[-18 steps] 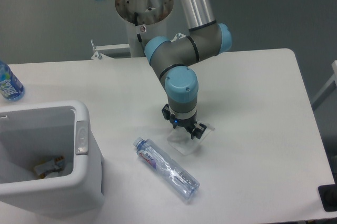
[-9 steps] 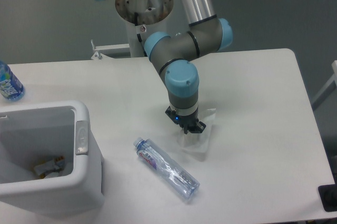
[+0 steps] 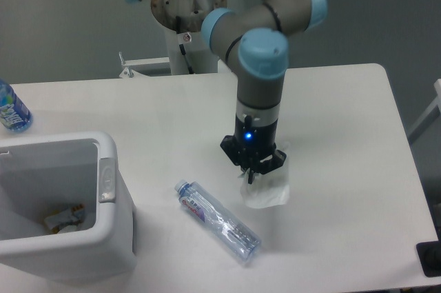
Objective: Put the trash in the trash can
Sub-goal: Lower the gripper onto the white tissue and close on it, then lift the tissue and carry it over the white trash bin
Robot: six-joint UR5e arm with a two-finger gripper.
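Camera, trash can (image 3: 110, 200) holding crumpled scraps (image 3: 63, 218)

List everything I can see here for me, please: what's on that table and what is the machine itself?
plastic wrapper: one, translucent whitish, hanging from the gripper right of table centre
water bottle: one, clear with red-and-blue label, lying on its side near the front edge
blue bottle: one, blue-tinted, at the far left edge of the table
trash can: one, white with a grey tab, front left corner; something small lies inside
table: one, white
black object: one, at the right frame edge, unclear what
arm: one, grey with light blue joints
gripper: one, black, shut on the wrapper
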